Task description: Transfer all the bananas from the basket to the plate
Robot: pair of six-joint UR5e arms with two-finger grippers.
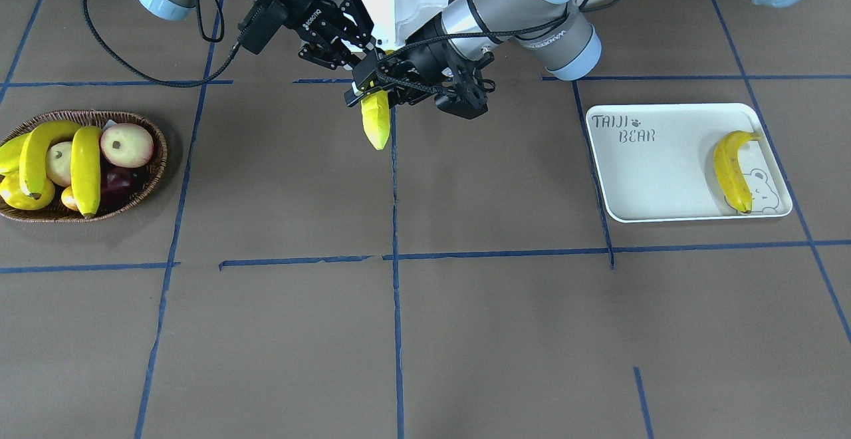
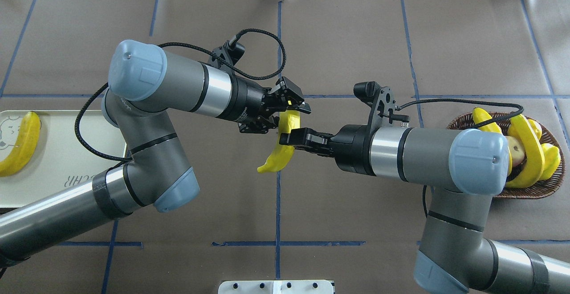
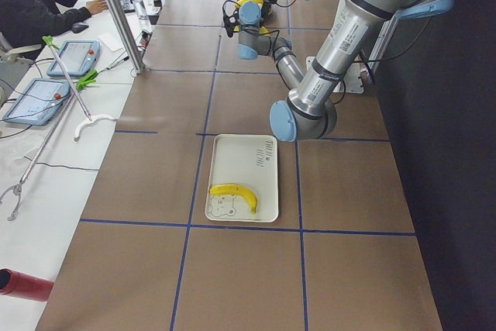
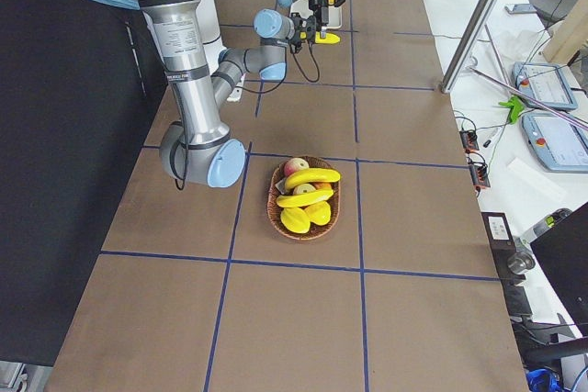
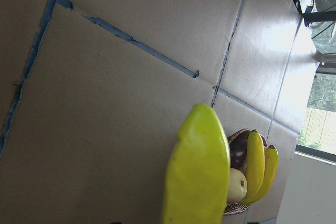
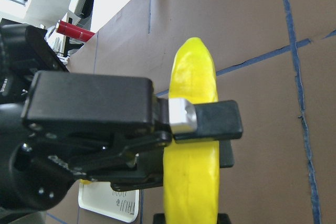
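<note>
meeting above the middle of the surface, both arms share one banana (image 2: 280, 153): the right gripper (image 2: 295, 136) looks clenched round its middle, the left gripper (image 2: 293, 103) is still closing on it just beyond, toward the far tip. its long axis runs near to far, tilted, across both jaws. the plate (image 2: 67, 165) lies out to the left, on the left arm's side, well apart from the basket (image 2: 534, 192) at the right, so the right gripper likely needs to let go first.
</note>
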